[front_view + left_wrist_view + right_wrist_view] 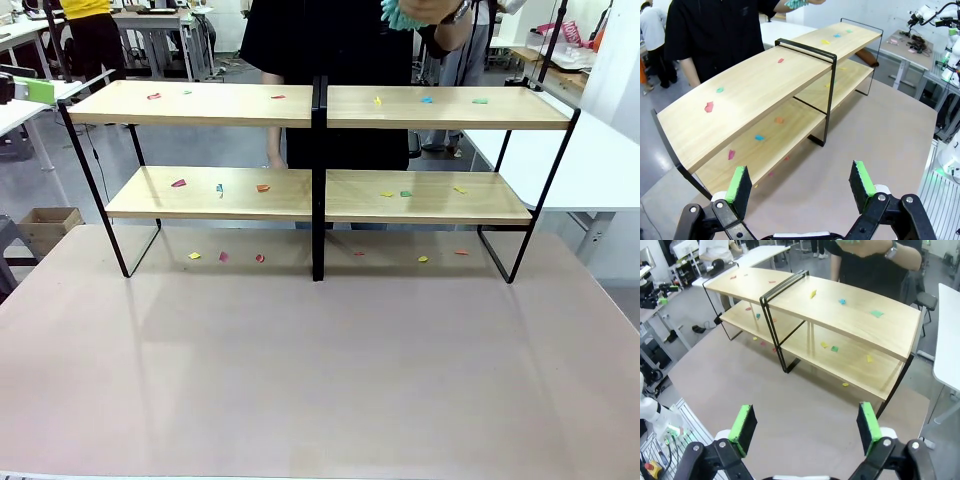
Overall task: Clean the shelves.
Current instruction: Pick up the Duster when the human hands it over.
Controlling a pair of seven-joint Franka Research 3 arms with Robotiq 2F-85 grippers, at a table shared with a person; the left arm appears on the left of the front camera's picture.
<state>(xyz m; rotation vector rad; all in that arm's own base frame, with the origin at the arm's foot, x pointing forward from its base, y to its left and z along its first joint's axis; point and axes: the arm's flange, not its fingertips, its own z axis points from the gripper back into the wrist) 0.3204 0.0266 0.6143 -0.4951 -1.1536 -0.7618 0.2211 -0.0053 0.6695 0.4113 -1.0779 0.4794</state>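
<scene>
My left gripper [799, 172] hangs on the near side of the shelves [290, 195], its fingers spread wide with nothing between them. My right gripper [805, 412] is the same, also short of the shelves. The shelves stand on the far part of the table [320, 380], two units side by side. Small coloured scraps [178, 183] lie on all four boards and beneath the shelves. Behind the shelves stands a person [340, 40] in a dark top.
</scene>
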